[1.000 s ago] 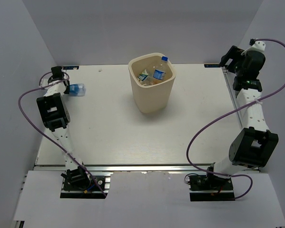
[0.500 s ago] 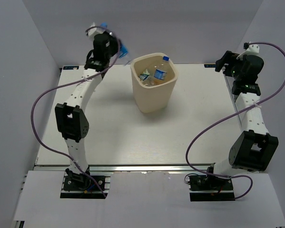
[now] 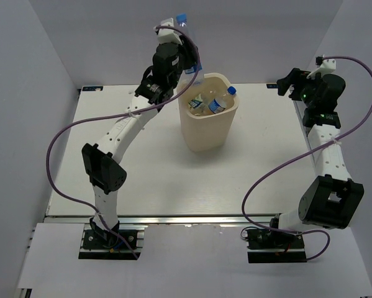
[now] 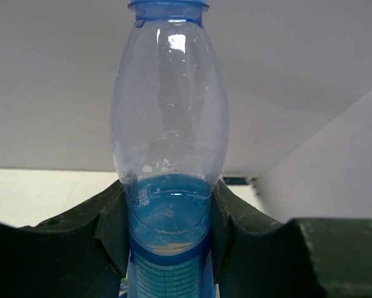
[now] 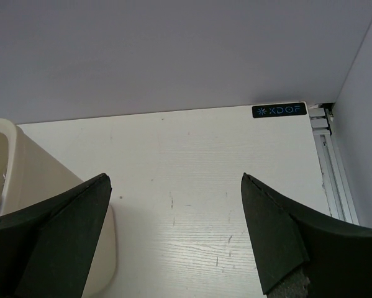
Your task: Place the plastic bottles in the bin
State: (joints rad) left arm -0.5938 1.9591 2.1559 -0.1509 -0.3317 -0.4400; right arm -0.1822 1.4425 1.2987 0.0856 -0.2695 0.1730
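Left gripper [image 4: 167, 226]: clamped on a clear bottle [image 4: 170, 124], cap up, the bin [image 3: 204, 133] near and below it. Binned bottles [image 3: 218, 102] lay inside; no loose ones showed, so likely only this last drop remained. Right gripper [image 5: 174, 183]: wide apart, empty.

Your left arm [image 3: 120, 127] is stretched up high. The left gripper [image 4: 167, 217] is above the left rim of the bin [image 3: 204, 133], fingers pointing sideways and closed on a bottle [image 4: 168, 112]. Your right gripper [image 3: 285, 84] hangs well right of the bin — jaws spread wide.
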